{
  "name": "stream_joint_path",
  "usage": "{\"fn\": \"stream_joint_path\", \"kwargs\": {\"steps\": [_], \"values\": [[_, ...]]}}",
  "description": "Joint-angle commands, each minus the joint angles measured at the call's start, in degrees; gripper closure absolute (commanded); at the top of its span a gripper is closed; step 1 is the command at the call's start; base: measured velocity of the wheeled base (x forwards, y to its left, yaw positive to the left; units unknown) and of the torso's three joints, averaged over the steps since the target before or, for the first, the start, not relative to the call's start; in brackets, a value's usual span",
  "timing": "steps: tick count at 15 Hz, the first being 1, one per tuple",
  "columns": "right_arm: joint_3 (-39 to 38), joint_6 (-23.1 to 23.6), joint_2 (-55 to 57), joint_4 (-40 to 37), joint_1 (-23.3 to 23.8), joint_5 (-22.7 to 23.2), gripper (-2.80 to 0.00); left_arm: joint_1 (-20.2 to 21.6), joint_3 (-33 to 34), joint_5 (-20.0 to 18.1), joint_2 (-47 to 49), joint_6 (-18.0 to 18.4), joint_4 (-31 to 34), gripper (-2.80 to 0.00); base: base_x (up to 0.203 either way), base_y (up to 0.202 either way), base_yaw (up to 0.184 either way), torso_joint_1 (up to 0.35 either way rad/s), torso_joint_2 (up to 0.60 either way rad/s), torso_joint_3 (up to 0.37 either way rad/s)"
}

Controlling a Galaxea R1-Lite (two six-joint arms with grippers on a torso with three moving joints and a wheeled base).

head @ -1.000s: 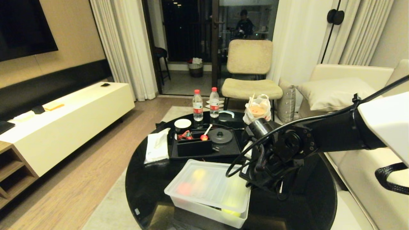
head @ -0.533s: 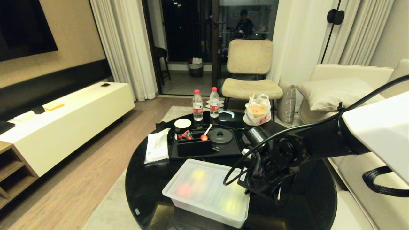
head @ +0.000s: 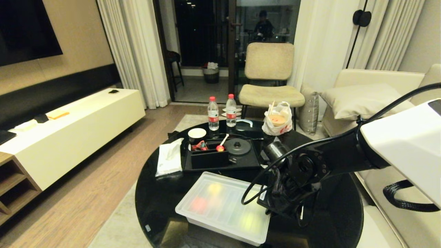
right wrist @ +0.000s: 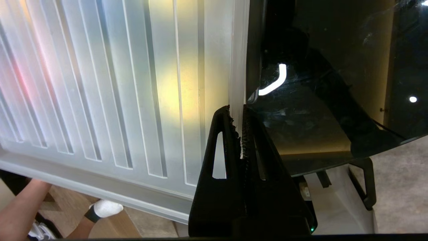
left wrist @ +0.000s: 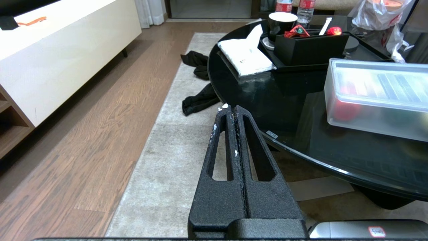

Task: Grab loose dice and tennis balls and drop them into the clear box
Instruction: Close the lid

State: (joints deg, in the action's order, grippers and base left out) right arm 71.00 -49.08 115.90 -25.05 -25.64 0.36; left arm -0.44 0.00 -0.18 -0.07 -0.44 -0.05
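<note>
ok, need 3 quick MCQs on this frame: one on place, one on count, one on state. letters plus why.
1. Where does the clear box stand?
A. on the sofa
B. on the near part of the round black table, in front of the black tray
C. on the floor rug

2. How many water bottles stand at the table's far side?
A. one
B. two
C. four

3. What is the right gripper doing?
A. open above the tray
B. shut on nothing, off the table
C. shut on the edge of the lid

Answers:
1 B: the head view shows the box nearest the robot on the black top, with the tray behind it.
2 B: two red-capped bottles stand side by side.
3 C: in the right wrist view the fingers pinch the lid's rim, with the lid lying on the box.
</note>
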Motion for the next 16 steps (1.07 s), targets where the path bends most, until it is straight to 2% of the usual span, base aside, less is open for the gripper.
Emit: {"fn": "stream_joint_path", "kwargs": {"steps": [1,4,6,16], "values": [[0.1,-0.1,0.6,-0.1,0.3,0.0,0.0,0.0,0.1,0.0,0.1,0.0,0.0,0.0,0.0,0.0,0.0,0.0,0.0,0.0],[0.0,1.4,0.6,-0.2,2.5,-0.1,0.0,0.0,0.1,0.0,0.1,0.0,0.0,0.0,0.0,0.0,0.0,0.0,0.0,0.0],[0.2,2.3,0.5,-0.2,3.0,-1.7,0.0,0.0,0.1,0.0,0.1,0.0,0.0,0.0,0.0,0.0,0.0,0.0,0.0,0.0],[0.6,3.2,4.0,2.2,0.9,-2.5,0.0,0.0,0.1,0.0,0.1,0.0,0.0,0.0,0.0,0.0,0.0,0.0,0.0,0.0]]}}
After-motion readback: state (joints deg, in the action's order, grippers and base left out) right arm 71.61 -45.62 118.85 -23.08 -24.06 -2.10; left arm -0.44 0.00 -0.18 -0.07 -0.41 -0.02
